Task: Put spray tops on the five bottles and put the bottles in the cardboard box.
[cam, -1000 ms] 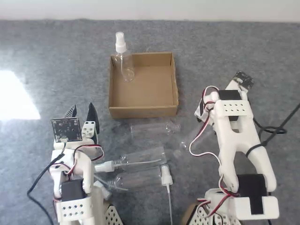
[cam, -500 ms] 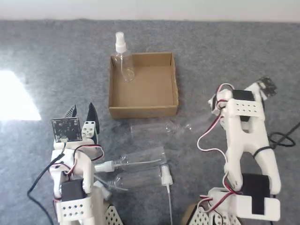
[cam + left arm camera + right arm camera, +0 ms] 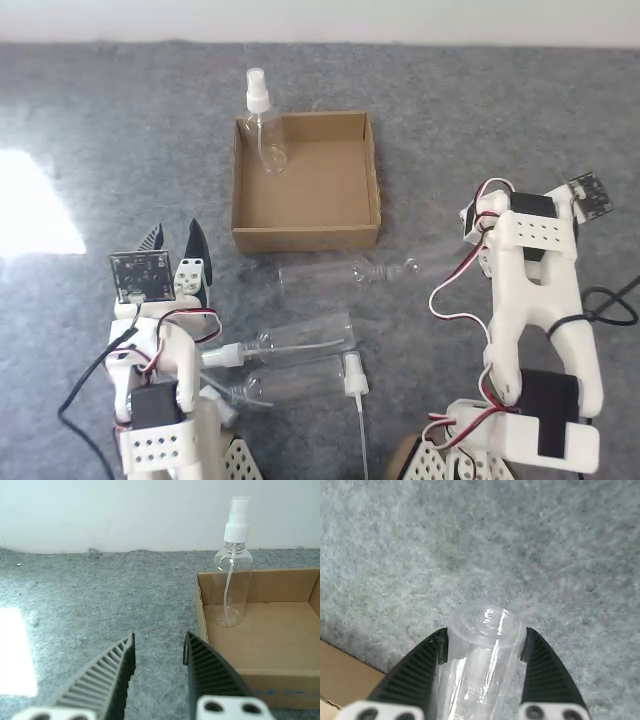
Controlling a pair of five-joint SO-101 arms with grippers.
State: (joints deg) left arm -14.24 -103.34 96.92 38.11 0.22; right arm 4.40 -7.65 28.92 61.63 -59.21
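A square brown cardboard box (image 3: 305,239) sits at twelve o'clock; a clear plastic spray-topped bottle (image 3: 267,140) stands upright in its eleven-o'clock corner. Other clear plastic bottles (image 3: 325,274) lie at its six o'clock.

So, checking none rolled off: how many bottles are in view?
5: capped bottle upright in the cardboard box; bare bottle lying before it; two bottles lying together farther from the box; held bottle in the right gripper. Clear ones may hide.

Grey felt table (image 3: 100,120), cardboard box (image 3: 305,238), 3 clear bottles (image 3: 318,276) lying flat nearby, loose spray tops (image 3: 354,372)
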